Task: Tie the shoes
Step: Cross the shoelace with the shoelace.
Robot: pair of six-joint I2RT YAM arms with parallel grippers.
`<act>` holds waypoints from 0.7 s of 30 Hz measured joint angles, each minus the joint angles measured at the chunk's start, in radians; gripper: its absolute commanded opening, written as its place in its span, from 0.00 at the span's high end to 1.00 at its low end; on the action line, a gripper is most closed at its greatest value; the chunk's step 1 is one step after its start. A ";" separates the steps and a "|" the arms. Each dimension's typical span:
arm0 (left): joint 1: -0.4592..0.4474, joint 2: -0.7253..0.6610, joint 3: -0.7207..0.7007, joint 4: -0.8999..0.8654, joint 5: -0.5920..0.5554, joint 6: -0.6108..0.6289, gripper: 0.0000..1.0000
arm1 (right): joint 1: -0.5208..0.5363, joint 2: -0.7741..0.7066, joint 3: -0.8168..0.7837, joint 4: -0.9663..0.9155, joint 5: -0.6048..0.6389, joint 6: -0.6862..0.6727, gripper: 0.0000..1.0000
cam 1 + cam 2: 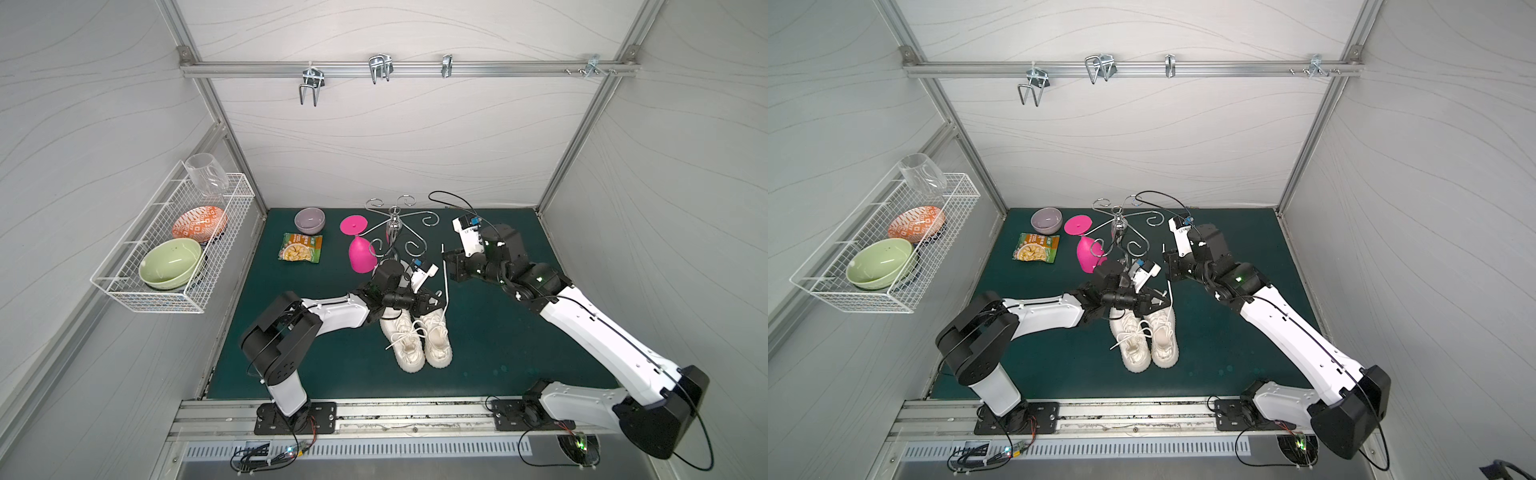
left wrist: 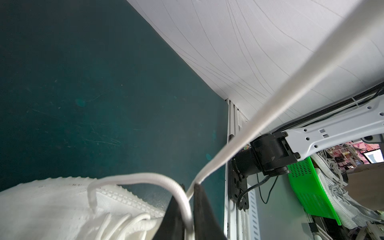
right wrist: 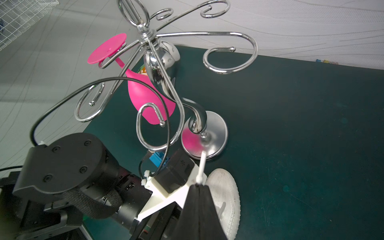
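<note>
The left arm (image 1: 332,309) hides the shoes' (image 1: 415,340) far ends; the lace (image 2: 291,89) blurs near the left wrist camera.

A white wire basket (image 1: 158,300) hangs on the left wall. It holds a clear glass (image 1: 206,174), an orange bowl (image 1: 199,223) and a green bowl (image 1: 170,262). Far back on the green mat (image 1: 498,340) are a purple bowl (image 1: 309,220), a snack bag (image 1: 300,247) and a shiny rack (image 1: 395,226). A pink glass (image 1: 360,254) hangs upside down from the rack.

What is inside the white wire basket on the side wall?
A light green bowl, an orange patterned bowl and a clear glass. Something dark lies under the bowls, mostly covered, so I cannot name it.
</note>
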 measured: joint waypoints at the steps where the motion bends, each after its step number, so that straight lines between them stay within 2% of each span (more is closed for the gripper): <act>1: 0.000 0.004 0.001 0.007 0.012 -0.003 0.83 | 0.000 0.000 0.000 0.000 0.000 0.000 1.00; 8: 0.002 0.031 0.005 0.058 0.076 -0.025 0.75 | -0.007 0.000 0.000 0.000 0.000 0.002 1.00; 12: 0.002 0.045 0.017 0.064 0.084 -0.028 0.75 | -0.008 0.000 0.000 0.000 0.000 0.008 1.00; 14: 0.002 0.048 0.023 0.066 0.087 -0.030 0.83 | -0.008 0.000 0.000 0.000 0.000 0.008 1.00; 16: 0.002 0.051 0.029 0.068 0.090 -0.039 0.96 | -0.009 0.000 0.000 0.000 -0.001 0.010 1.00; 17: 0.002 0.051 0.030 0.074 0.093 -0.035 1.00 | -0.011 0.000 0.000 0.000 -0.003 0.015 1.00; 21: 0.002 0.051 0.029 0.083 0.089 -0.033 1.00 | -0.035 0.000 -0.002 0.000 -0.024 0.027 1.00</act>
